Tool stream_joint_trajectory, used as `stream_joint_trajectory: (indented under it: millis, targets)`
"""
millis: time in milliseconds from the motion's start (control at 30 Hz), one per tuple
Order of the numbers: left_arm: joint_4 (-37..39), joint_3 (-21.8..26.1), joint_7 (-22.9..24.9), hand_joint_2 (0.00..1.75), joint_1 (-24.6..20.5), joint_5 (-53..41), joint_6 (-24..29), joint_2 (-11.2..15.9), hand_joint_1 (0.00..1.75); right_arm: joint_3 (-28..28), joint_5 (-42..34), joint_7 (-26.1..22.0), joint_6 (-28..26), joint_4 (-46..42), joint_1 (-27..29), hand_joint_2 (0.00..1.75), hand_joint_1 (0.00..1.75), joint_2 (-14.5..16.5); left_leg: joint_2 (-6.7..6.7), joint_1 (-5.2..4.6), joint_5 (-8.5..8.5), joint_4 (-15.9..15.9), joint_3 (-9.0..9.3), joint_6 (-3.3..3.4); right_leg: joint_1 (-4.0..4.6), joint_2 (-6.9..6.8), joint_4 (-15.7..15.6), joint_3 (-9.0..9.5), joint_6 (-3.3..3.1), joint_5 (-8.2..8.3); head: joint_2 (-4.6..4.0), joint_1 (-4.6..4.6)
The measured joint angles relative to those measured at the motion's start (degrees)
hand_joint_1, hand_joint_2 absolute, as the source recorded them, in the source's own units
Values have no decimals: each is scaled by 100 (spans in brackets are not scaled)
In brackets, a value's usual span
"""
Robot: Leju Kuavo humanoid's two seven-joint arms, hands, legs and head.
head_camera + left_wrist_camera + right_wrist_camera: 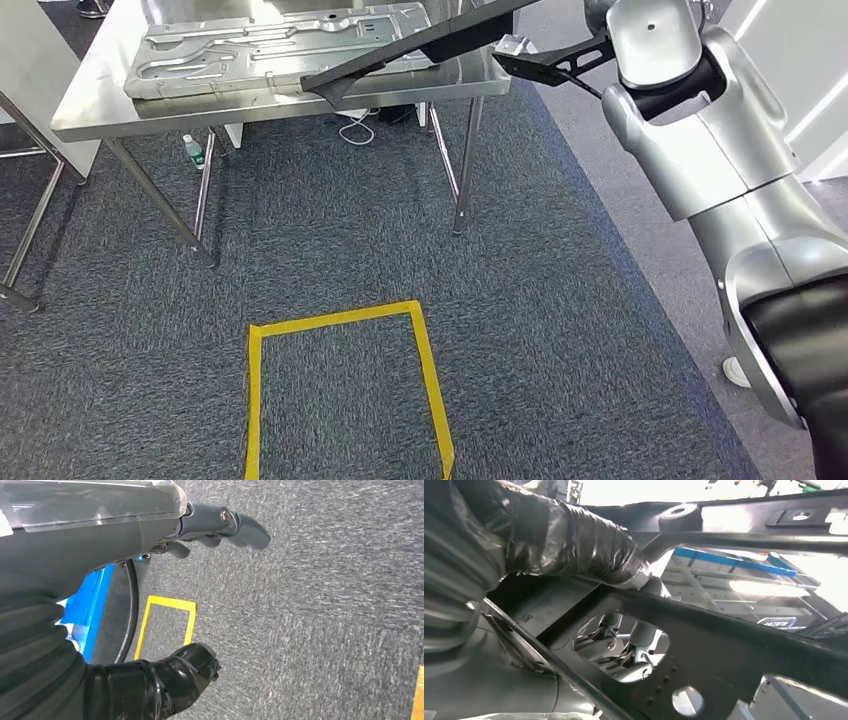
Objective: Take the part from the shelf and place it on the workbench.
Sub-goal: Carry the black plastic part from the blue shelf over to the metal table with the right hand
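A long black metal part [420, 45] slants over the right end of the steel workbench [100, 110], its low tip near the front edge. My right arm [700, 130] reaches to its far end. In the right wrist view my right hand [574, 540] grips the black part [724, 645]: the taped thumb presses on one face and the fingers [624, 650] show through a cut-out. My left hand [220, 530] hangs over the carpet with its fingers apart and nothing in it.
A silver stamped panel [270, 50] lies along the workbench top. Under the bench are a small bottle [193, 150] and a white cable [355, 125]. A yellow tape square [345, 380] marks the carpet in front. Another metal frame's leg [30, 230] stands at the left.
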Motion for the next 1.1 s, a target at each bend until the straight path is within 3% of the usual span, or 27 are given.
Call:
stream_joint_trajectory:
  millis: [67, 133, 233, 267, 300, 333, 367, 433, 467, 533, 600, 667, 733, 800, 833, 867, 900, 967, 1100]
  targets:
    - [0, 0, 1, 175, -6, 1, 4, -2, 0, 1, -1, 20, 9, -1, 1, 175, 175, 15, -12, 7, -3, -34, 7, 52, 0, -9, -2, -6, 47, -23, 1, 0]
    - [0, 1, -1, 175, -3, 4, 9, -3, 0, 4, -1, 23, 31, -1, -3, 175, 175, 27, -35, 26, 1, -67, 40, 115, -14, -20, 197, -88, 97, -174, 0, 2]
    - [0, 4, -10, 175, -5, 9, 13, -3, 0, 18, -1, 20, 85, 0, 12, 175, 175, 40, -87, 32, -12, -84, 71, 183, -35, -25, 1218, -588, 158, -644, 0, 2]
    - [0, 4, -14, 175, -7, 9, 13, -3, 0, 25, -1, 21, 94, 2, 27, 175, 175, 45, -119, 31, -19, -82, 77, 192, -40, -25, 1532, -769, 167, -724, -1, 2]
    - [0, 4, -16, 175, -9, 9, 13, -3, 0, 32, -1, 21, 98, 4, 41, 175, 175, 47, -157, 31, -28, -81, 87, 195, -45, -25, 1684, -880, 169, -704, -1, 2]
    - [0, 5, -18, 175, -10, 9, 13, -3, 0, 41, -1, 22, 102, 7, 49, 175, 175, 47, -206, 31, -40, -79, 105, 192, -47, -18, 1598, -876, 161, -560, -1, 2]
    - [0, 6, -19, 175, -11, 8, 13, -3, 0, 50, -1, 22, 104, 9, 53, 175, 175, 47, -259, 29, -54, -77, 132, 182, -45, 11, 1295, -765, 139, -318, -1, 2]
    - [0, 8, -23, 175, -7, 6, 13, -11, 0, 64, -1, 24, 106, 10, 48, 175, 175, 48, -352, 30, -81, -73, 160, 151, -43, 221, 506, -434, 62, 131, -1, -5]
    - [1, 9, -27, 175, -8, 4, 12, -17, 0, 65, -2, 26, 105, 11, 40, 175, 175, 48, -393, 44, -83, -70, 148, 127, -35, 315, 227, -314, 27, 239, -1, -9]
    - [2, 11, -33, 175, -10, 2, 11, -26, 0, 67, -3, 38, 106, 13, 27, 175, 175, 48, -479, 82, -59, -74, 91, 66, -9, 351, 44, -227, -17, 231, 0, -18]
    - [2, 14, -31, 175, -9, 1, 9, -24, 0, 74, -3, 49, 109, 8, 24, 175, 175, 61, -526, 81, -53, -79, 71, -3, -17, 212, -78, -163, -44, 219, 0, -18]
    - [4, 15, -16, 175, -9, -1, 8, -26, 0, 85, -2, 55, 119, 1, 18, 175, 175, 75, -329, 50, -207, 192, -53, -54, -59, 73, -190, -61, -81, 229, 1, -32]
    - [7, 15, -1, 175, -9, -2, 8, -22, 0, 92, -1, 62, 129, -1, 12, 175, 175, 77, -76, 50, -510, 883, -405, -84, -63, -52, -210, -13, -111, 212, 0, -47]
    - [7, 15, 4, 175, -8, -3, 8, -15, 0, 95, -2, 60, 131, -1, 25, 175, 175, 77, -3, 60, -637, 1416, -709, -107, -60, -155, -179, -8, -111, 176, -1, -49]
    - [7, 15, 5, 175, -6, -3, 8, -14, 0, 96, -4, 48, 125, 0, 33, 175, 175, 77, 8, 66, -560, 1402, -719, -115, -62, -192, -160, -5, -99, 157, -1, -49]
    - [7, 15, 5, 175, -3, -4, 8, -11, 0, 96, -11, 27, 115, 0, 37, 175, 175, 77, 18, 73, -388, 1149, -600, -121, -65, -221, -136, 1, -80, 134, -1, -49]
    - [7, 15, 5, 175, -1, -4, 8, -7, 0, 96, -22, -3, 102, 0, 39, 175, 175, 77, 37, 80, -205, 743, -400, -121, -68, -248, -104, 8, -54, 104, -1, -48]
    - [7, 15, 2, 175, 0, -5, 8, -3, 0, 96, -48, -51, 80, -1, 36, 175, 175, 76, 68, 64, -10, 117, -67, -90, -45, -294, -36, -10, 6, 51, -1, -45]
    - [7, 15, -3, 175, 7, -8, 8, -6, 0, 96, -56, -75, 72, -1, 33, 175, 175, 81, 46, 43, -12, -18, -2, 32, -25, -302, 3, -27, 95, 14, 0, -40]
